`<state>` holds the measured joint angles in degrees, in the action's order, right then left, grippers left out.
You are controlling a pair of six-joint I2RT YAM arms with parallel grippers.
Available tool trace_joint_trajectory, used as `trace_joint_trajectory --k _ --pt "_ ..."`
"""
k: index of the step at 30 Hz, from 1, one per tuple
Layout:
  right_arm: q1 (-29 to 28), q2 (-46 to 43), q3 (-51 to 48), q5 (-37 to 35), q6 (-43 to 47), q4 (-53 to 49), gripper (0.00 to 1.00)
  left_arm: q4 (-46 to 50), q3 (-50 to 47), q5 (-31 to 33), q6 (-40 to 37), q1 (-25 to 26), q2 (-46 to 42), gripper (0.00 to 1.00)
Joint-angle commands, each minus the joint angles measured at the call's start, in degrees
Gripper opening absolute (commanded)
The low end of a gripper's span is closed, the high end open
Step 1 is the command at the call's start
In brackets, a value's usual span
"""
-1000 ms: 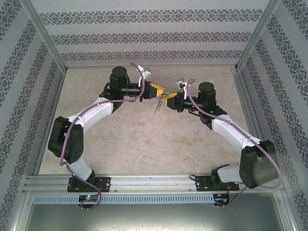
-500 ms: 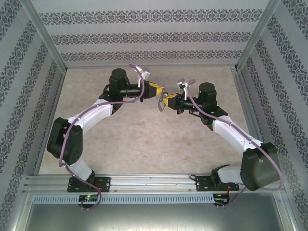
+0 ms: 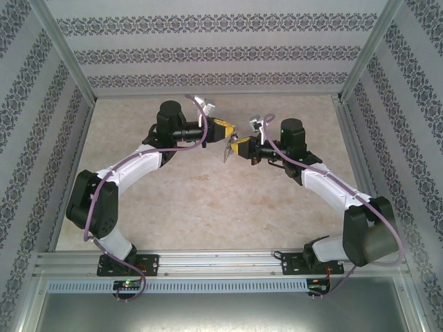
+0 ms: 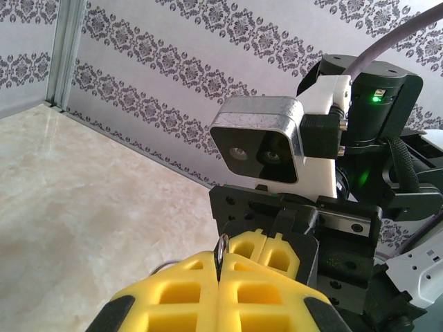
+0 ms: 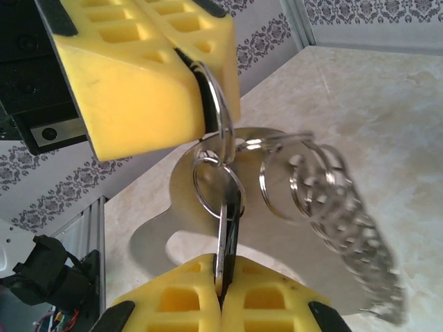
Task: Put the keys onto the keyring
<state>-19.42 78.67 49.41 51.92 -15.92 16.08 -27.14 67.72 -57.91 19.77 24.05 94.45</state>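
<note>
My left gripper (image 5: 208,119), 2 ribbed yellow fingers pressed together, pinches the grey metal oval keyring (image 5: 223,131) above the marbled table (image 3: 194,200). My right gripper (image 5: 221,278) clamps the small black-headed, silver-bladed key (image 5: 228,232). A thin round wire ring (image 5: 196,188) links both, and a jagged silvery chain (image 5: 336,207) dangles beside.

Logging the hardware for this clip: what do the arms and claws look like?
The left arm and right arm have white shells, black joint housings and a lilac-grey cable each. The left claw and right claw carry chunky yellow fingers with square recesses. A silver-cased camera is mounted at the right wrist.
</note>
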Motion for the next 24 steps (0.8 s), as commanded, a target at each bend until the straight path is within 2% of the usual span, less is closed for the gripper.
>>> trace_joint_trajectory --k 1,18,24 --pt "-1.04 0.54 2.25 1.61 0.68 0.58 0.00 -6.27 0.43 0.43 0.89 0.38 -1.69 0.00" --pt "-1.90 2.02 3.66 -0.36 -0.34 1.67 0.00 -8.59 -0.64 0.91 2.11 0.95 -0.92 0.00" --pt "-3.44 2.75 5.13 -0.07 1.00 -0.61 0.00 -11.16 -1.96 5.17 3.10 1.01 -0.99 0.00"
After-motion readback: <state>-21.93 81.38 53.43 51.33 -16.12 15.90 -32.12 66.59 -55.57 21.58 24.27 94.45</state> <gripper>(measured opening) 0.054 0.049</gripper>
